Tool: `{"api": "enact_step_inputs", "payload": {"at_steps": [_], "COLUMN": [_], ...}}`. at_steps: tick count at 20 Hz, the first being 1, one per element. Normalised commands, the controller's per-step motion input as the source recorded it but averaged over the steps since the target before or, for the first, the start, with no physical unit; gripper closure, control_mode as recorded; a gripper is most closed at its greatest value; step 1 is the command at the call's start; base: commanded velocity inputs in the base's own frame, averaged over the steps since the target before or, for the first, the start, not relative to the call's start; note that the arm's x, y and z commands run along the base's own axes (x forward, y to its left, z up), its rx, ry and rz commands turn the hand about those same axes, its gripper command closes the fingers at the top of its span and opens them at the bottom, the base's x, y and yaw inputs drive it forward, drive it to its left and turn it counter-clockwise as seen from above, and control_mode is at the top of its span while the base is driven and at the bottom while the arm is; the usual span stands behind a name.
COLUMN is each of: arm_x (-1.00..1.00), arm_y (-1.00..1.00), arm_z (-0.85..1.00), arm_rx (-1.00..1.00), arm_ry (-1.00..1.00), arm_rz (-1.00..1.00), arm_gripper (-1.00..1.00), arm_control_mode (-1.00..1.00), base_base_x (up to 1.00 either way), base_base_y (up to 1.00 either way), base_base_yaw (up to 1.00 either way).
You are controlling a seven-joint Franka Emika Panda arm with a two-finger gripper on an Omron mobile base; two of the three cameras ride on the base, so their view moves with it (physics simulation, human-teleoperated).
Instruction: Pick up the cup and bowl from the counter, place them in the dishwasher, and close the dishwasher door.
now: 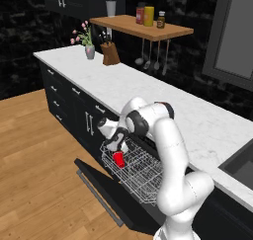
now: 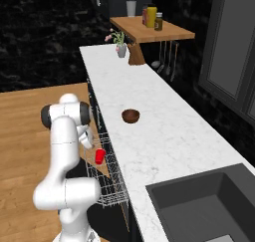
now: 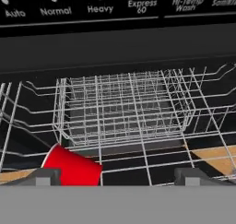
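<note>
Jaws spread wide, the gripper (image 3: pixel 114 174) hangs over the dishwasher's white wire rack (image 1: pixel 141 172), and the red cup (image 3: pixel 72 167) lies tipped in it at seven o'clock, free. Cup delivered, I'd say. Next: lift clear and go for the brown bowl (image 2: pixel 130 115), alone on the marble counter (image 2: pixel 164 131).

A small red tapered plastic cup (image 3: pixel 73 167) lies tilted on the white wire rack (image 3: pixel 122 105) of the black dishwasher (image 3: pixel 115 50). Just beside it rises one dark fingertip (image 3: pixel 45 176), the other well apart. Above the rack, the dark control strip (image 3: pixel 92 8) reads Auto, Normal, Heavy, Express 60.
</note>
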Motion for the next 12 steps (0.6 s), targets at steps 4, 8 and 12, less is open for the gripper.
{"api": "enact_step_inputs", "payload": {"at_steps": [4,8,12], "arm_x": [-0.80,-0.71,-0.59], "arm_y": [0.00,0.00,0.00], "arm_z": [0.69,0.80,0.99], "arm_rx": [-0.01,-0.01,0.03], "arm_ry": [-0.34,-0.37,-0.27], "arm_rz": [0.00,0.00,0.00], "arm_gripper": [-1.00,-1.00,-1.00], "arm_control_mode": [-1.00,-1.00,-1.00], "base_base_x": [0.00,0.00,0.00], "base_base_y": [0.00,0.00,0.00], "base_base_yaw": [0.00,0.00,0.00]}}
